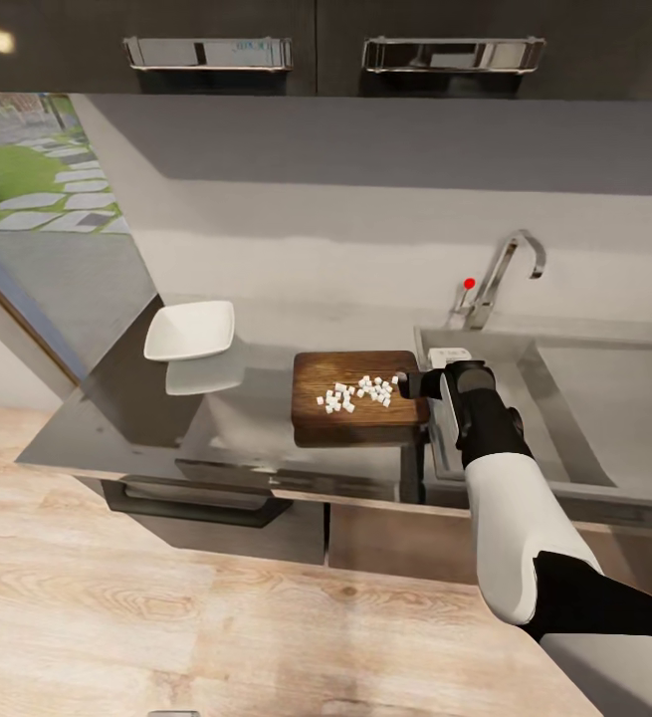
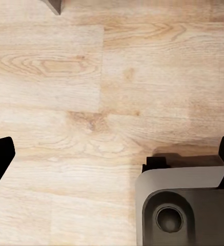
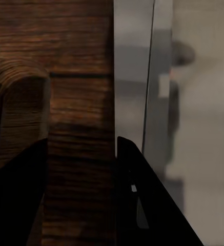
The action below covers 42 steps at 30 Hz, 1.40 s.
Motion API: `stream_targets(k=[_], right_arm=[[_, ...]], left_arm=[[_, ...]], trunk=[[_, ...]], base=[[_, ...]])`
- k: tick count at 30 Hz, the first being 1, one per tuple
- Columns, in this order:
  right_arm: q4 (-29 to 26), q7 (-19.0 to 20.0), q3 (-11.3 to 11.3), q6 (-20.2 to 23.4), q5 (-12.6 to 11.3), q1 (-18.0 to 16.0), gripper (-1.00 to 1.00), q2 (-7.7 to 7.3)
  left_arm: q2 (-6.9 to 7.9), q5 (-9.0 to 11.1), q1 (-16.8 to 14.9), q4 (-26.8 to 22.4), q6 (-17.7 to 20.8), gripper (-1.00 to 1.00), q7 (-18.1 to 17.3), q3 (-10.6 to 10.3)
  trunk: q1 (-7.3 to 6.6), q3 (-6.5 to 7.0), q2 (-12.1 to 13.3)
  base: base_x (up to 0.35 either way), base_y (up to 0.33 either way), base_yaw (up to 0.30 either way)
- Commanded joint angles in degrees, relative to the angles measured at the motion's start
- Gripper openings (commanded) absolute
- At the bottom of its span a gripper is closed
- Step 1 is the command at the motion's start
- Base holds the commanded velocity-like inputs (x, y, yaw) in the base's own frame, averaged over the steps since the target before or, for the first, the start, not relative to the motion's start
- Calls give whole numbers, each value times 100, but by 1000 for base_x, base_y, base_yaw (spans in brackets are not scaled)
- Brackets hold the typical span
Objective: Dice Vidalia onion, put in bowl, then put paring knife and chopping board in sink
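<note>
1. In the head view, the chopping board point(image 1: 358, 395) lies on the countertop point(image 1: 116, 418), just beside the sink point(image 1: 604, 398). Many small white cubes of the diced onion point(image 1: 357, 392) lie on the board.
2. The white bowl point(image 1: 190, 330) stands on the countertop, to the left of the board and apart from it.
3. The right gripper point(image 1: 412, 383) is at the right edge of the board.
4. The right wrist view is closer: the two dark fingers point(image 3: 142, 205) stand on both sides of the board point(image 3: 65, 102) edge, so the jaws hold the board.
5. The left wrist view shows the wooden floor point(image 2: 91, 102). The left gripper point(image 2: 112, 154) has its fingers far apart, with nothing between them.
</note>
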Motion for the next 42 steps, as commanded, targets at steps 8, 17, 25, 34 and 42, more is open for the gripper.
stream_targets(k=[8, 17, 25, 34, 42], right_arm=[[-6, 53, -25, 17, 57, -5, -100, 7], [-6, 53, -25, 18, 57, -5, -100, 7], [-6, 55, -25, 13, 53, -5, -100, 10], [-6, 55, -25, 11, 49, -5, -100, 13], [-6, 53, -25, 16, 50, -5, -100, 16]], left_arm=[[-3, 33, -8, 19, -31, 100, 11, -51], [-16, 33, -8, 24, -29, 100, 11, -55], [-12, 33, -8, 22, -31, 100, 11, -55], [-6, 33, -8, 21, -31, 100, 11, -55], [-3, 33, -8, 22, -31, 100, 11, -51]], trunk=[[3, 63, -10], [3, 76, -10], [3, 76, -10], [3, 76, -10], [3, 76, -10]], base=[[0, 0, 0], [0, -143, 0], [0, -10, 0], [0, 67, 0], [0, 229, 0]])
